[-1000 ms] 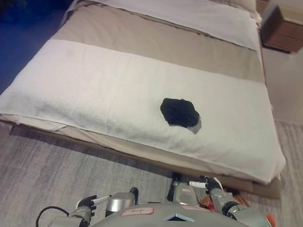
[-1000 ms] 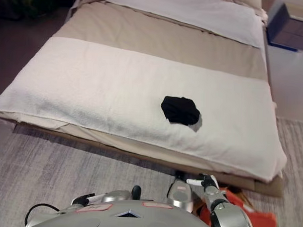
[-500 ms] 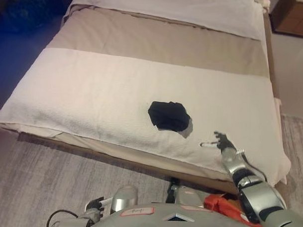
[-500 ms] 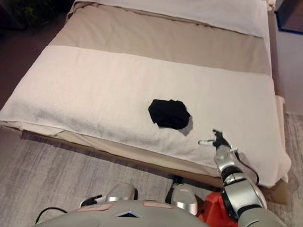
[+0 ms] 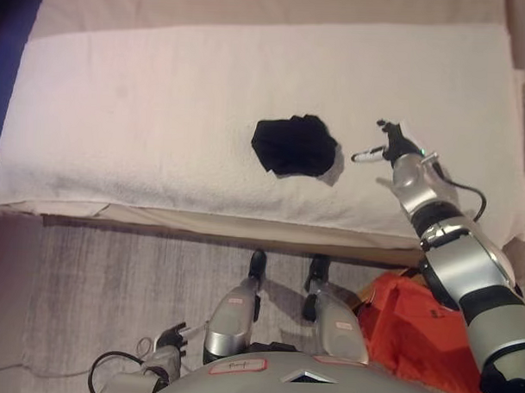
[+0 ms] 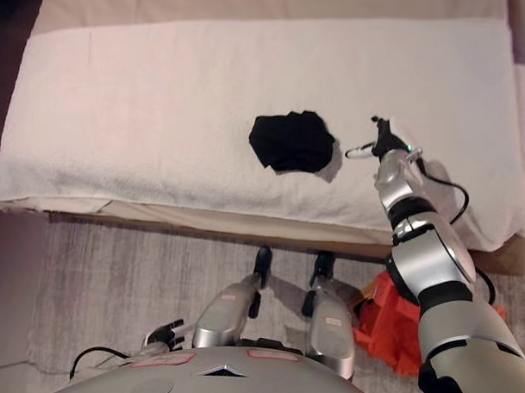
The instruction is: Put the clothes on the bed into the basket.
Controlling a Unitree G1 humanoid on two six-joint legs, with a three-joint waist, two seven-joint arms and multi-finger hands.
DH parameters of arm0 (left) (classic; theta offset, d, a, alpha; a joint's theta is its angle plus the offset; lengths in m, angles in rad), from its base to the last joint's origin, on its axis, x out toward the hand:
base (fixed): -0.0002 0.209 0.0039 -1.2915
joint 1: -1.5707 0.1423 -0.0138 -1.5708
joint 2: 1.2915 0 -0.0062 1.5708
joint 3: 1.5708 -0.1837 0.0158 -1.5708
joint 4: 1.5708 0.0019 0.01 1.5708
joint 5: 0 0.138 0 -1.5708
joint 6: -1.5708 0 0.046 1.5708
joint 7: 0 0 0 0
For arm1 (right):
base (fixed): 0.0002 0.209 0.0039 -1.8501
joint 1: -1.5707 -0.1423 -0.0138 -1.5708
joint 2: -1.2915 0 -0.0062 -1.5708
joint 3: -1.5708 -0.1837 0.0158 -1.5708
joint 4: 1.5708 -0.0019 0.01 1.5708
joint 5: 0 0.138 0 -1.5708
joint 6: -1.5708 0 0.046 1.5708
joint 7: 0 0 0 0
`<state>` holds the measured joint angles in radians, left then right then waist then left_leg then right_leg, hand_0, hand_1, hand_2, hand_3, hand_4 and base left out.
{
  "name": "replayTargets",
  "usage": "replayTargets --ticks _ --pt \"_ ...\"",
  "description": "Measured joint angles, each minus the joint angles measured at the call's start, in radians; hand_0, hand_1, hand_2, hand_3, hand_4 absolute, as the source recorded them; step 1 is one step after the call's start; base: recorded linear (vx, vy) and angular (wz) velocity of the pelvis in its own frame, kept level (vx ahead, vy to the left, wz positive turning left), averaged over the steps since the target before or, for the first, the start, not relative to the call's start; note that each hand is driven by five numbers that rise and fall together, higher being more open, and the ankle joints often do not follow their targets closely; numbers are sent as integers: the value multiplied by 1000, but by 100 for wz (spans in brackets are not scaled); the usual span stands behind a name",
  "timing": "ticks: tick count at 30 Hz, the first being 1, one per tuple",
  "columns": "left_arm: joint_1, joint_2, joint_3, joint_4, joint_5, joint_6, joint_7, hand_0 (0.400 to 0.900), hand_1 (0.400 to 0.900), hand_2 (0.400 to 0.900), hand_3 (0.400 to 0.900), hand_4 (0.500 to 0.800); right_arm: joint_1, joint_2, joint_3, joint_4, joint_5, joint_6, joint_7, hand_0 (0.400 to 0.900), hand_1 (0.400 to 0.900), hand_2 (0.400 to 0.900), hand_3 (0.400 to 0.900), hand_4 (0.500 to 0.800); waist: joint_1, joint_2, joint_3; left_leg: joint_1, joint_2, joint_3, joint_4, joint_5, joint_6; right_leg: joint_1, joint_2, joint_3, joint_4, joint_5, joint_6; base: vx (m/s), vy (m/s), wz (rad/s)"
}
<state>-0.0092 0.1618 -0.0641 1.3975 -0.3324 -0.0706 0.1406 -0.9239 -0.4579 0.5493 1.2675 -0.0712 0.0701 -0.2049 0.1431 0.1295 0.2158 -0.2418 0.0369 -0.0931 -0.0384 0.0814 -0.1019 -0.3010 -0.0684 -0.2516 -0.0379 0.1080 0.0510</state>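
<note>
A crumpled black garment (image 5: 294,145) lies on the white blanket of the bed (image 5: 162,115), near its front edge. My right hand (image 5: 387,147) is stretched out over the bed just right of the garment, fingers straight, wide open. My left hand (image 5: 167,341) hangs low at the bottom left, over the floor, fingers relaxed. An orange basket (image 5: 413,327) stands on the floor at the lower right, partly hidden by my right arm.
The bed's front edge runs across the middle of the view, with grey carpet (image 5: 86,294) below it. The blanket spreads wide and bare to the left of the garment.
My right arm has reached out over the bed, now close beside the black garment. The camera has tipped down, so the bed's head end is out of view.
</note>
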Motion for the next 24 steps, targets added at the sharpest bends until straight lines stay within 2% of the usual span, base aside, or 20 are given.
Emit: replayTargets --ticks 4,8,16,24 --pt "-11 3 -11 0 -19 -10 6 900 900 900 900 800 -32 10 25 1 1 -1 4 900 900 900 900 800 22 0 33 -20 -15 1 0 10 8 -6 -10 1 -31 35 1 -2 9 0" --pt "-32 2 -15 -1 -38 -10 7 900 900 900 900 800 -74 32 36 1 4 1 15 900 900 900 900 800 32 -20 89 -29 -19 1 1 15 12 -9 -11 -3 -48 71 -27 -6 -3 2" --pt "-91 4 -20 -2 -58 -20 14 900 900 900 900 800 -143 100 56 1 44 4 18 900 900 900 900 800 36 -58 131 -35 -18 -6 4 15 12 -9 -11 -11 -48 72 -29 -19 -15 8" --pt "-125 20 -33 -12 -76 -20 26 900 900 900 900 800 -223 113 75 1 91 4 17 900 900 900 900 800 64 -71 198 -94 -19 -36 37 16 10 -39 -11 -38 -47 73 -28 -48 -10 8"
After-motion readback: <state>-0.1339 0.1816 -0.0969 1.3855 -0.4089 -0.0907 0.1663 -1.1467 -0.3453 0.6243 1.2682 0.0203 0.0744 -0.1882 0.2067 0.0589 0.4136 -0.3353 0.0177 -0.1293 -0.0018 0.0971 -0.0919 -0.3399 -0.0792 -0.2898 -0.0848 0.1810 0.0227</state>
